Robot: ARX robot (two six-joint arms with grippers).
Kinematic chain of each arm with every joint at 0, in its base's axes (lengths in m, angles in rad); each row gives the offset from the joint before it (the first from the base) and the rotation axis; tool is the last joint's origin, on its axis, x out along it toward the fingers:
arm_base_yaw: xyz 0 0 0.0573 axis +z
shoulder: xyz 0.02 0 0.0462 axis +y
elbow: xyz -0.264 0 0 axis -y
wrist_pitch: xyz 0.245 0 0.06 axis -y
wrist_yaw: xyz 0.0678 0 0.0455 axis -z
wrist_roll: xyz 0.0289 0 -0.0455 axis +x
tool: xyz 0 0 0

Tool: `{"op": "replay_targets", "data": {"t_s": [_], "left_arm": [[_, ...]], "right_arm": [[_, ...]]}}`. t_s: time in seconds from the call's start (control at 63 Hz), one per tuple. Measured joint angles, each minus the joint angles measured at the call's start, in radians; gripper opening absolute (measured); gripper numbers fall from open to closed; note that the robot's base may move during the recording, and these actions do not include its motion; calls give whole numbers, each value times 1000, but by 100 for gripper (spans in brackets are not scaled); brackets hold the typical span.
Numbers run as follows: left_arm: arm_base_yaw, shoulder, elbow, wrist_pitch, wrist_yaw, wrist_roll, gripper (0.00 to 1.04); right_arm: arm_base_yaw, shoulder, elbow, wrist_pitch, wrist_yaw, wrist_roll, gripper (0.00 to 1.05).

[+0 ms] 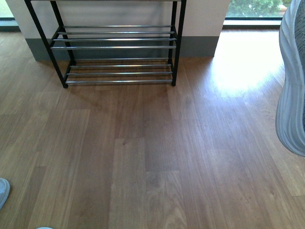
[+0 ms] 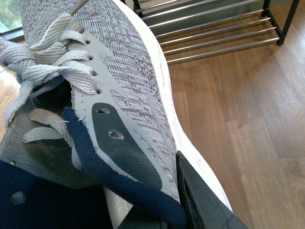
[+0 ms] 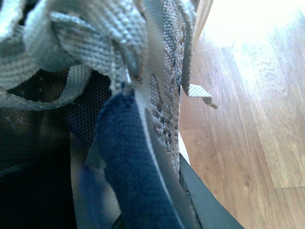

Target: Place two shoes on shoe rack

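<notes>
2 shoes held, 1 to each arm, neither set on the shoe rack (image 1: 114, 47) yet. Straight ahead in the front view: rack against the far wall (image 1: 200, 19), black side frames and chrome bars, with a broad stretch of wood floor (image 1: 143, 157) open between the camera and the rack's front edge. Hanging at that view's right edge, clear of the floor and well apart from the rack: the right shoe (image 1: 291, 95), white ribbed sole turned toward the camera. At the lower left edge, only a pale sliver (image 1: 2, 191), too little to name. Clamped on the collar of the left shoe (image 2: 124, 71): the left gripper (image 2: 157, 191), 1 dark finger (image 2: 205, 200) flat against the outer wall by the white sole, the other hidden inside the shoe. Likewise closed on the right shoe's collar: the right gripper (image 3: 157, 191), 1 dark finger (image 3: 205, 200) pressed to the outside, its partner out of sight behind navy lining (image 3: 128, 157) and laces (image 3: 71, 38). Rack's lower bars visible beyond the toe end from the left wrist; from the right wrist, only sunlit floor beside the shoe.
</notes>
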Motion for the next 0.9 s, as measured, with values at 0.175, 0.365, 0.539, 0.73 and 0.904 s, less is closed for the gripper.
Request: {"op": "replay_targets", "data": {"t_s": [0.175, 0.365, 0.539, 0.73, 0.904], "left_arm": [[0, 0, 0, 0, -4, 0, 2], [0, 0, 0, 0, -4, -2, 2], [-3, 0, 0, 0, 9, -2, 2], [-5, 0, 0, 0, 8, -2, 2], [-3, 0, -1, 0, 4, -2, 2]], "right_arm": [[1, 0, 0, 0, -5, 0, 2], [1, 0, 0, 0, -6, 0, 2], [-6, 0, 0, 0, 11, 3, 2], [-6, 0, 0, -1, 6, 3, 2], [-5, 0, 0, -1, 3, 3, 2]]}}
